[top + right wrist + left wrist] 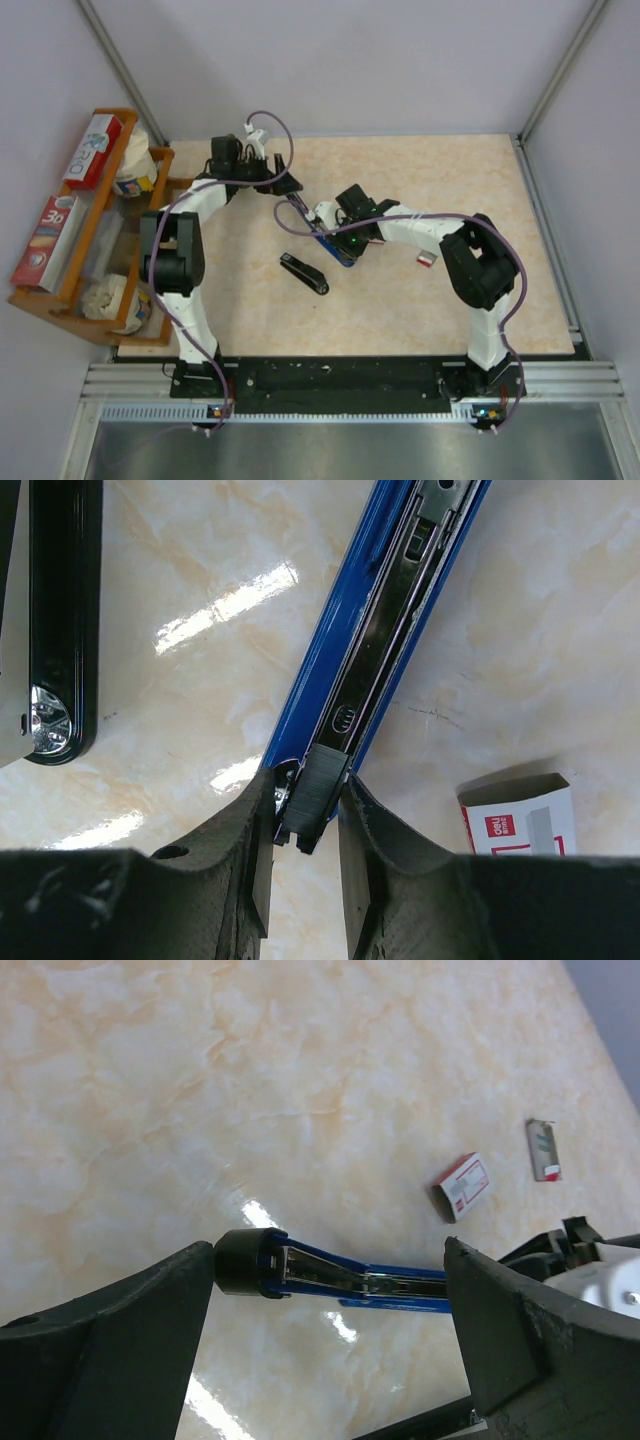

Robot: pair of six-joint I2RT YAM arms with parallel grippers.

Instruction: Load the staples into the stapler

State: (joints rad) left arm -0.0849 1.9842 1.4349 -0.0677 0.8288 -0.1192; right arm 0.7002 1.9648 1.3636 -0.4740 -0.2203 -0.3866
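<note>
The blue stapler lies opened on the marble table, its metal channel facing up. My right gripper is shut on the black block at the stapler's rear end. My left gripper is open wide, its fingers on either side of the stapler's black-capped front end; I cannot tell whether they touch it. The staples box, white with a red label, lies apart on the table, and also shows as a box beside my right gripper. A small inner tray lies past it.
A black stapler-like bar lies just in front of the blue one; its bar shows left of my right fingers. A wooden rack with boxes and cups stands off the table's left edge. Enclosure walls rise at the back and sides.
</note>
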